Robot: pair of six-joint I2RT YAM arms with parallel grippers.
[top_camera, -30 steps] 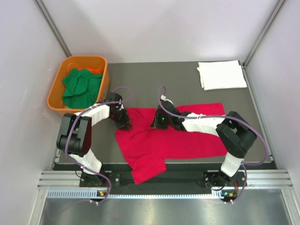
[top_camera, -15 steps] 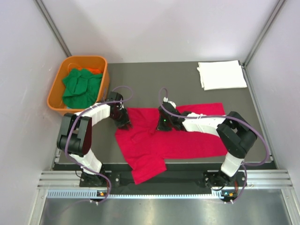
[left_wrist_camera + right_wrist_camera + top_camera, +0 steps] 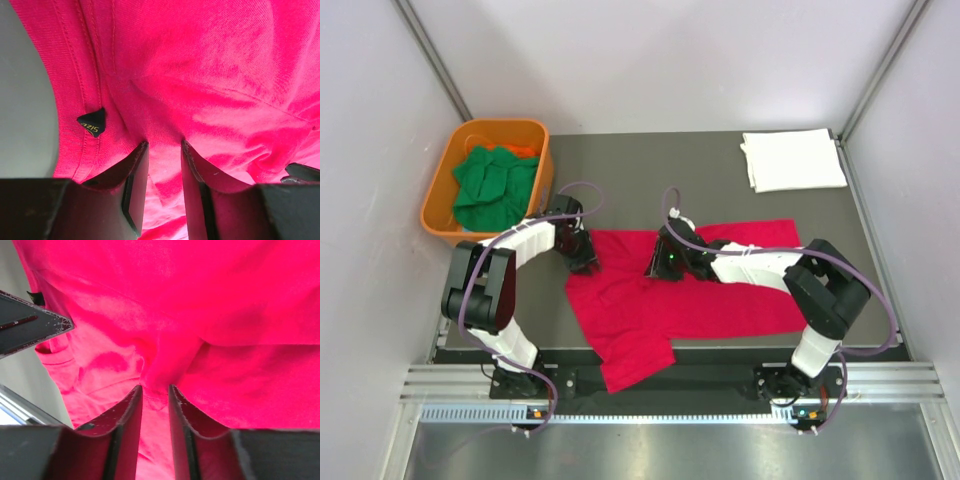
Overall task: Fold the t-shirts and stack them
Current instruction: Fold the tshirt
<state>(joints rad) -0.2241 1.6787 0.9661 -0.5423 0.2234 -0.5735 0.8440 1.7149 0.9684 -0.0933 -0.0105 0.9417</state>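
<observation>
Red t-shirt (image 3: pixel 690 300): spread on table (image 3: pixel 650 170), near centre | left gripper (image 3: pixel 585 262): part open over shirt's left part | right gripper (image 3: pixel 658 268): jaws narrow, slightly open over cloth in from shirt's far edge

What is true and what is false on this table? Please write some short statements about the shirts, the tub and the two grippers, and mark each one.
1. The red t-shirt lies spread out on the table. True.
2. The green t-shirts are in the orange tub. True.
3. The white t-shirt lies in the orange tub. False: it lies folded at the far right corner of the table.
4. The left gripper hangs over the orange tub. False: it is down on the red t-shirt, beside a small black size tag.
5. The right gripper is down on the red t-shirt. True.
</observation>
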